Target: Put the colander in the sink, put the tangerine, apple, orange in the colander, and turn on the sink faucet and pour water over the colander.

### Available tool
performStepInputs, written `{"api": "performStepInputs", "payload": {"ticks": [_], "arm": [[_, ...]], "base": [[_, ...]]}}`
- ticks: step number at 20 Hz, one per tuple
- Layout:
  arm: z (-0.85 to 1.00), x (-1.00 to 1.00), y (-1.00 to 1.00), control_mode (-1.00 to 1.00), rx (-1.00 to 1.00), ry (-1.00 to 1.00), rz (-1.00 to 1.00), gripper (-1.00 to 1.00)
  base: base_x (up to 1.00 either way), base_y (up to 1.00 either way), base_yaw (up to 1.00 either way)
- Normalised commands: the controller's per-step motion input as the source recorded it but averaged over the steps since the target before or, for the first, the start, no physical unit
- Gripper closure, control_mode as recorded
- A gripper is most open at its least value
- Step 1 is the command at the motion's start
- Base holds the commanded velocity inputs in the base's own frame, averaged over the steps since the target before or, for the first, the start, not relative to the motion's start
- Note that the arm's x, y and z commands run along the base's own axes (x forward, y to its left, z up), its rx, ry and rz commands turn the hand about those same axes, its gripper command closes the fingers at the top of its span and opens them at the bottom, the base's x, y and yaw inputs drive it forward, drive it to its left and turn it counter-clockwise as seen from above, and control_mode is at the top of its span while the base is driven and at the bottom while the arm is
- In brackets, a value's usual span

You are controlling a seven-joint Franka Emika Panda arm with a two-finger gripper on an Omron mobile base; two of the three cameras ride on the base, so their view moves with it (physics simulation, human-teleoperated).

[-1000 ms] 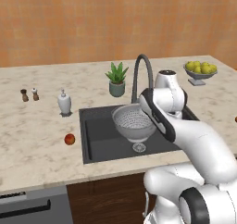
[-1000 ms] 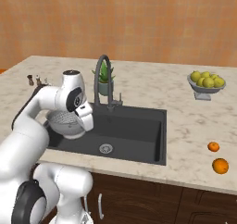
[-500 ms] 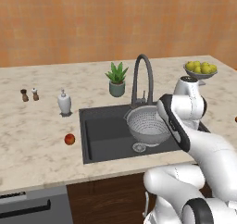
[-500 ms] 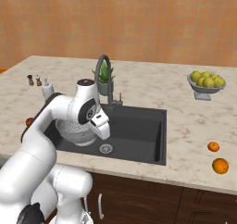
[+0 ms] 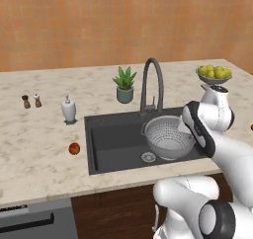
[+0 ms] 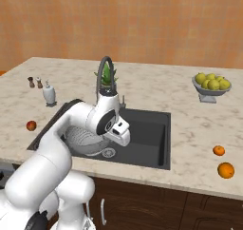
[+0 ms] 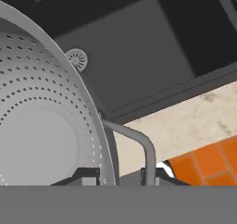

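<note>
The silver pierced colander (image 5: 167, 137) hangs tilted inside the dark sink (image 5: 113, 144), over its right half. My gripper's fingers stand apart, with the colander's rim and a side handle (image 7: 141, 142) between them. In the hand view the colander (image 7: 46, 116) fills the left, with the sink's drain (image 7: 76, 59) beyond it. I cannot tell whether the colander touches the sink floor. The red apple (image 5: 74, 148) lies on the counter left of the sink. The tangerine (image 6: 218, 150) and the larger orange (image 6: 226, 170) lie near the counter's front right. The gooseneck faucet (image 5: 150, 82) rises behind the sink.
A potted plant (image 5: 125, 85) stands left of the faucet. A white soap bottle (image 5: 69, 109) and two small shakers (image 5: 30, 101) stand further left. A grey bowl of lemons (image 6: 211, 84) stands at the back right. The arm (image 6: 71, 124) hides part of the colander (image 6: 83, 138).
The arm has carried the colander to the right over the sink and a little lower. The fruit on the counter has not moved.
</note>
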Motion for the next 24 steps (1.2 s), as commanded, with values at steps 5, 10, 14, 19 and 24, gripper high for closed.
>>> {"api": "performStepInputs", "payload": {"ticks": [5, 10, 14, 19, 24], "arm": [[-0.14, 0.56, -0.28, -1.00, 0.11, -0.02, 0.30, 1.00], [-0.16, 0.64, -0.07, -1.00, 0.09, -0.04, 0.15, 1.00], [-0.20, 0.61, 0.07, -1.00, 0.02, -0.02, 0.01, 1.00], [-0.39, 0.33, 0.15, -1.00, -0.02, 0.00, 0.00, 1.00], [-0.45, 0.22, 0.03, -1.00, 0.00, 0.00, 0.07, 1.00]], "base": [[0.00, 0.00, 0.00], [0.00, 0.00, 0.00], [0.00, 0.00, 0.00], [0.00, 0.00, 0.00], [0.00, 0.00, 0.00]]}}
